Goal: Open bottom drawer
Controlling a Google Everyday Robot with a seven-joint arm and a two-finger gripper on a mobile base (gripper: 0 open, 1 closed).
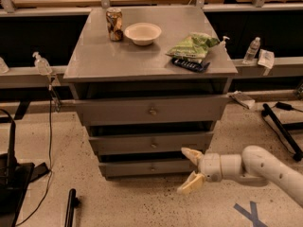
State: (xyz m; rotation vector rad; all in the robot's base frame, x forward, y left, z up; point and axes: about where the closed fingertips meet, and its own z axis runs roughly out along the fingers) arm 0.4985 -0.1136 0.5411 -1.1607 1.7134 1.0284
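The grey three-drawer cabinet (85, 70) stands in the middle of the view. Its bottom drawer (137, 168) is the lowest front, with a small round knob (152, 165) at its centre, and it looks closed. My gripper (188, 170) is low, at the right end of the bottom drawer front, with its two cream fingers (191, 182) spread open and pointing left. It holds nothing and is to the right of the knob, apart from it. The white arm (265, 167) comes in from the lower right.
On the cabinet top are a can (114, 24), a white bowl (142, 33), a green chip bag (193, 45) and a dark flat object (190, 64). A black stand (9, 174) is at the left, black bars (281, 130) at the right, a bottle (252, 50) on the ledge behind.
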